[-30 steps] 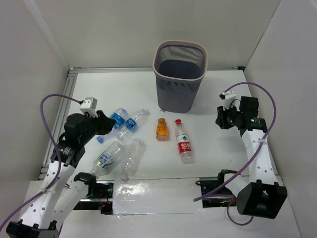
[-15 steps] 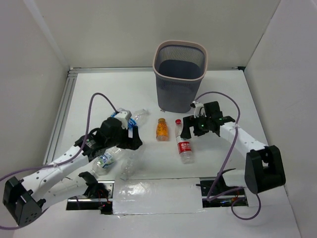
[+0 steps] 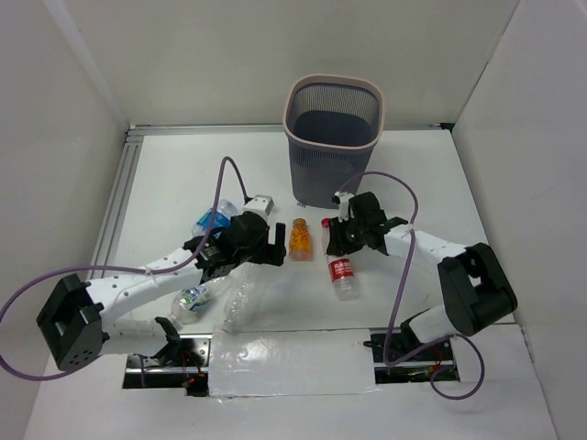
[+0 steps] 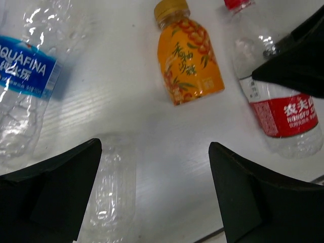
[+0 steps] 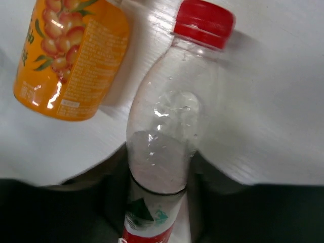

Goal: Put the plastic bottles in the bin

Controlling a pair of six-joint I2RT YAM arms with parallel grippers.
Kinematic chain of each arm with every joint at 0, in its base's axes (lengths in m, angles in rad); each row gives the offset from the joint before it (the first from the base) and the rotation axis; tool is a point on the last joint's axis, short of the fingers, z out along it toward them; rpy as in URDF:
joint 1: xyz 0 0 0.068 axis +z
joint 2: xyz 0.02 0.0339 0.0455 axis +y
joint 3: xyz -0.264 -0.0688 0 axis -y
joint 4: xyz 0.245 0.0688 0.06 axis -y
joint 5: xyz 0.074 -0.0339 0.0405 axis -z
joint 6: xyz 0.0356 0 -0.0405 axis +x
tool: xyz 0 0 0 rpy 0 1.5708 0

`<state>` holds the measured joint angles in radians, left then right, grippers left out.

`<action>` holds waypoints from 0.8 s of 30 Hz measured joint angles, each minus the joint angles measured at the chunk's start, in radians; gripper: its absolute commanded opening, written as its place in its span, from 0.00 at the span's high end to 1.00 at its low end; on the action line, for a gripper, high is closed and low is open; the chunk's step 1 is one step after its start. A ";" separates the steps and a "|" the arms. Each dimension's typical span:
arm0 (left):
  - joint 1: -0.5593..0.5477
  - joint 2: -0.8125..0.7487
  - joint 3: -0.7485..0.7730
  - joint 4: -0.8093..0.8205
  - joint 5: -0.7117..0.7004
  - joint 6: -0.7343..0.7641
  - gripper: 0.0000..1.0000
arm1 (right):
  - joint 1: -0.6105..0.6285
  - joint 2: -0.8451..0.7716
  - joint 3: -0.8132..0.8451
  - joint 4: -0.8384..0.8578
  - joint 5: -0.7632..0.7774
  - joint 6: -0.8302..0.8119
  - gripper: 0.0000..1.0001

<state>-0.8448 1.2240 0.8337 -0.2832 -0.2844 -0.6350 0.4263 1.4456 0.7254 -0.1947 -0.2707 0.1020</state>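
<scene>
My right gripper (image 3: pixel 337 241) (image 5: pixel 160 164) lies low on the table, its dark fingers (image 5: pixel 114 195) pressed against both sides of the red-labelled, red-capped bottle (image 3: pixel 341 272) (image 5: pixel 167 126) just above its label. The bottle still lies on the table. My left gripper (image 3: pixel 268 251) (image 4: pixel 154 195) hovers wide open over the table, with an unlabelled clear bottle (image 3: pixel 240 298) (image 4: pixel 109 192) beside its left finger. The short orange bottle (image 3: pixel 299 238) (image 4: pixel 190 58) (image 5: pixel 68 55) lies between the two grippers. The dark mesh bin (image 3: pixel 333 147) stands upright behind them.
A blue-labelled bottle (image 3: pixel 213 223) (image 4: pixel 25 76) lies left of my left gripper, partly under the arm. A green-white labelled bottle (image 3: pixel 193 298) lies near the front left. White walls close the table on three sides.
Both arms swung in from the sides to the bottles in the middle. The left gripper opened wide. The right gripper opened, then closed around the red-labelled bottle.
</scene>
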 measured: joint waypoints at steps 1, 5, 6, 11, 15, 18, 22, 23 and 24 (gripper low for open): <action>0.002 0.018 0.000 0.031 -0.004 0.002 0.00 | 0.004 -0.009 -0.002 -0.004 0.003 -0.008 0.74; 0.029 0.109 0.022 0.135 0.006 0.011 0.00 | 0.010 -0.109 -0.003 -0.060 -0.051 -0.063 0.79; 0.038 0.149 0.045 0.149 0.014 0.019 0.00 | 0.009 -0.153 0.002 -0.081 -0.083 -0.087 0.79; 0.068 0.328 0.171 0.225 0.068 0.054 0.00 | 0.006 -0.434 0.098 -0.177 -0.237 -0.258 0.86; 0.072 0.360 0.186 0.260 0.106 0.060 0.00 | 0.008 -0.507 0.296 -0.216 -0.301 -0.347 0.86; 0.072 0.361 0.186 0.279 0.127 0.060 0.00 | 0.008 -0.473 0.470 -0.209 -0.287 -0.368 0.86; 0.074 0.375 0.186 0.309 0.148 0.059 0.00 | 0.006 -0.340 0.700 -0.143 -0.193 -0.378 0.86; 0.074 0.381 0.186 0.313 0.153 0.059 0.00 | -0.001 -0.294 0.760 -0.108 -0.171 -0.379 0.86; 0.074 0.389 0.186 0.314 0.156 0.059 0.00 | -0.014 -0.248 0.815 -0.079 -0.151 -0.379 0.86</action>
<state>-0.7708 1.6131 1.0195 0.0307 -0.1287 -0.5762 0.4126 1.1980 1.5406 -0.2733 -0.4213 -0.2771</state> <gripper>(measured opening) 1.000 0.485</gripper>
